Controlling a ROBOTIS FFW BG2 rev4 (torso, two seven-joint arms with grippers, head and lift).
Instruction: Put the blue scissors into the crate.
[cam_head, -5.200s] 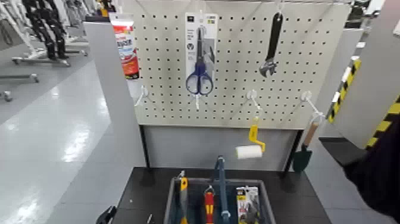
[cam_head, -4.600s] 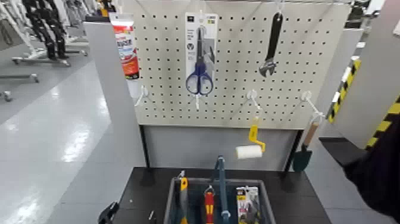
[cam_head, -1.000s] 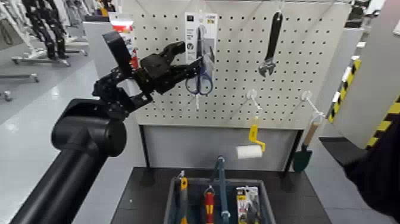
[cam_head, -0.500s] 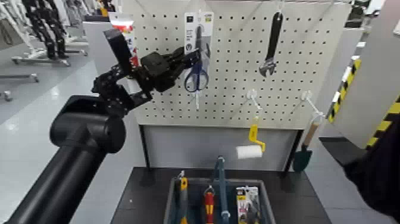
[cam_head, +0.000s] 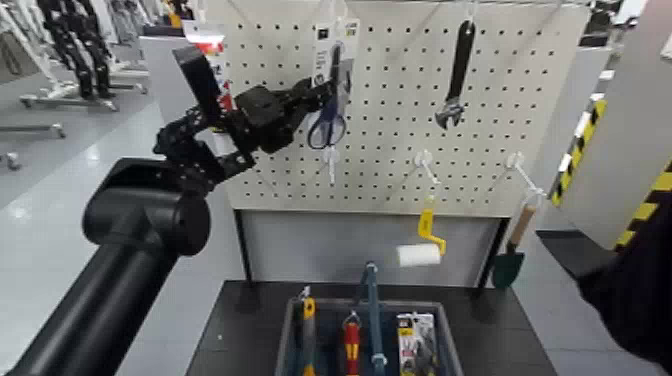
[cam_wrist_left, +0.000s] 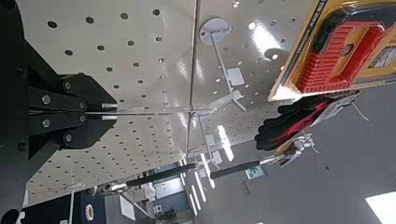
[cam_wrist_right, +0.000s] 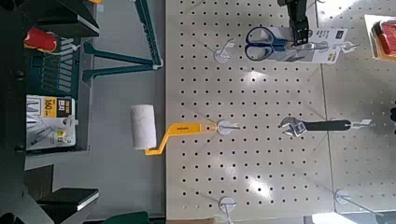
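The blue scissors on their narrow white card hang at the top middle of the pegboard, with the card turned a little. My left gripper is raised to the card's left edge and is shut on it. In the left wrist view the fingers pinch a thin edge in front of the board. The right wrist view also shows the scissors. The grey crate with a blue handle bar stands below on the dark table. My right arm is parked at the right edge, its gripper out of view.
A black wrench hangs right of the scissors. A yellow-handled paint roller and a trowel hang lower. A red package hangs at the board's left. Several tools lie in the crate. My left arm's large dark links fill the lower left.
My left arm rose from low in front of the table to the scissors card and closed on its left edge. In the last second the card has turned a little and shifted slightly left.
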